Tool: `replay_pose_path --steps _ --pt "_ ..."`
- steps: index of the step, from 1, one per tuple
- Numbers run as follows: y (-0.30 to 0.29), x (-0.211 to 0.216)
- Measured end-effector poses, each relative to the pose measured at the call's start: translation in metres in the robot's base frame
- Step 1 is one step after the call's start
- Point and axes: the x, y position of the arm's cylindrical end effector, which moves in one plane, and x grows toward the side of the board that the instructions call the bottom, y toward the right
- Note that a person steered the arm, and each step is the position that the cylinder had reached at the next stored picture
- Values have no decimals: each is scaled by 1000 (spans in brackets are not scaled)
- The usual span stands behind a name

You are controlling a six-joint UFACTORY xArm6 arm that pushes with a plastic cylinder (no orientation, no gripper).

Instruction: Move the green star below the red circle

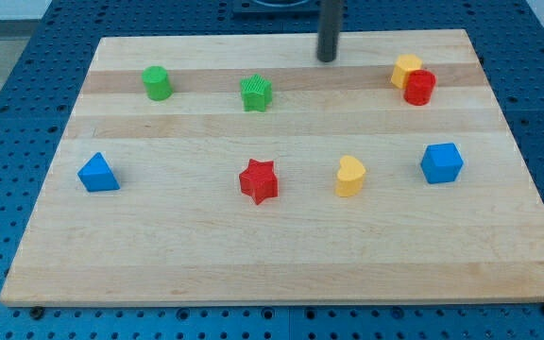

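The green star (256, 93) lies in the upper middle of the wooden board (281, 264). The red circle (419, 87) sits at the upper right, touching a yellow block (404, 69) on its upper left. My tip (326, 59) is near the board's top edge, up and to the right of the green star and well left of the red circle, touching no block.
A green cylinder (157, 82) is at the upper left. A blue triangle (97, 173) is at the left. A red star (259, 181), a yellow heart (349, 176) and a blue block (441, 162) lie across the middle.
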Motion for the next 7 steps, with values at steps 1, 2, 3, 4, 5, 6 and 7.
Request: replay_pose_path --steps 1,2,3,4,5,6,7 --pt "-50 13" --pt "-91 35" --pt "-131 41" --pt "-150 61" --pt "-125 83" --pt "-72 85" --pt "-64 84"
